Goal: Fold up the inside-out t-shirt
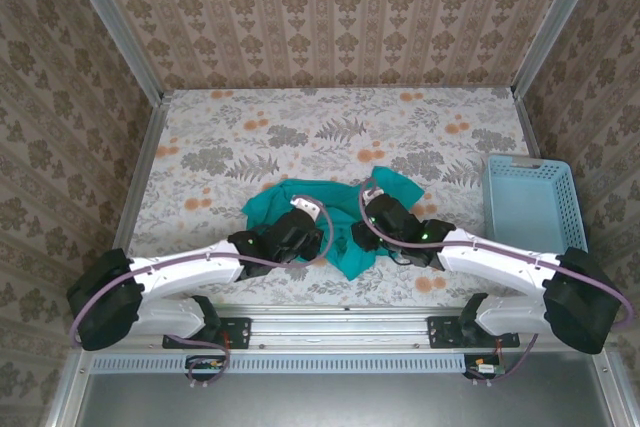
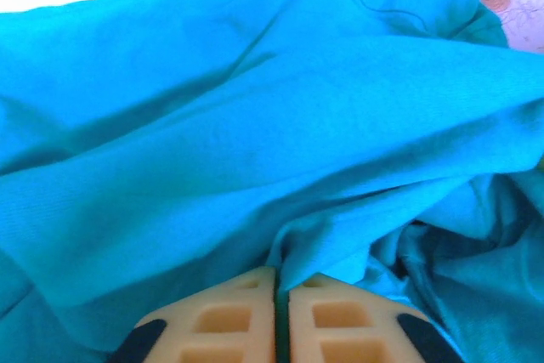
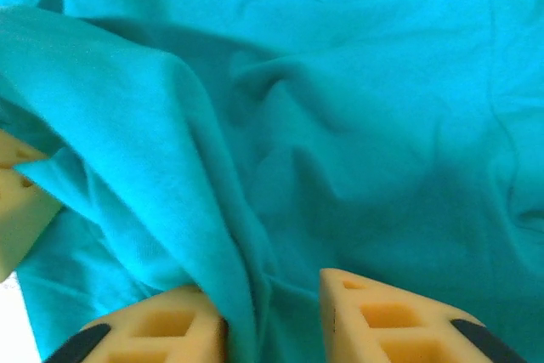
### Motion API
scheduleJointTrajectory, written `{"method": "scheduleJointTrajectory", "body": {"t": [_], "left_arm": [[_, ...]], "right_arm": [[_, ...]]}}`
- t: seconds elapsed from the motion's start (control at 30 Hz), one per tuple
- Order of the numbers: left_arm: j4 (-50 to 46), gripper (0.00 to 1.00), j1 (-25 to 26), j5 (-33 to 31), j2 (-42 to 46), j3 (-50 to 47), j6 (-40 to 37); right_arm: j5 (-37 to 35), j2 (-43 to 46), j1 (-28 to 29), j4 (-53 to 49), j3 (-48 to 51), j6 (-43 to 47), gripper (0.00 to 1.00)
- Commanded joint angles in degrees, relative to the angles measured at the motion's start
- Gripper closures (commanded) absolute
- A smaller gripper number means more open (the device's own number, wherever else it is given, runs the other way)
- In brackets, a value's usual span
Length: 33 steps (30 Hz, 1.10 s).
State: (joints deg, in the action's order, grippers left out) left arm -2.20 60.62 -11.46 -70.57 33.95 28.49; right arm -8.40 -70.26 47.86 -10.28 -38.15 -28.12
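Observation:
The inside-out t-shirt is a teal-green crumpled heap at the middle of the table, toward the near edge. Both grippers are raised above the table, side by side. My left gripper is held up near the shirt's middle. In the left wrist view its yellow pads are shut on a thin ridge of the t-shirt. My right gripper is held up over the shirt. Its fingers stand apart, open, with a loose fold of the t-shirt draped against the left finger and lying in the gap.
A light-blue slotted basket stands at the table's right edge, beside the right arm. Patterned walls close in the table at the back and both sides. Bare floral tabletop lies behind the shirt.

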Motion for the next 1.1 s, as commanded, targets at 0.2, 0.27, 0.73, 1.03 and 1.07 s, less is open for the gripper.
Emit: {"method": "scheduleJointTrajectory", "body": {"t": [0.2,0.27,0.73,1.03,1.07], "left_arm": [[7.9,0.97,-0.8,7.1,-0.2,-1.6,1.7],[8.7,0.98,-1.0,7.6,0.2,-2.0,1.9],[10.4,0.99,-1.5,6.9,4.2,-6.2,3.8],[11.6,1.0,-1.4,7.7,5.0,-6.7,4.6],[11.5,1.0,-1.5,7.8,5.0,-6.7,4.6]], "right_arm": [[-4.7,11.5,8.8,-10.1,-2.2,-2.3,0.55],[-2.7,12.6,11.9,-7.6,-1.3,-4.5,0.55],[6.3,-5.3,9.0,11.0,-1.0,-8.8,0.62],[6.4,-12.5,5.3,12.1,-2.5,-7.9,0.59],[6.2,-12.9,5.2,12.5,-2.5,-8.0,0.59]]}}
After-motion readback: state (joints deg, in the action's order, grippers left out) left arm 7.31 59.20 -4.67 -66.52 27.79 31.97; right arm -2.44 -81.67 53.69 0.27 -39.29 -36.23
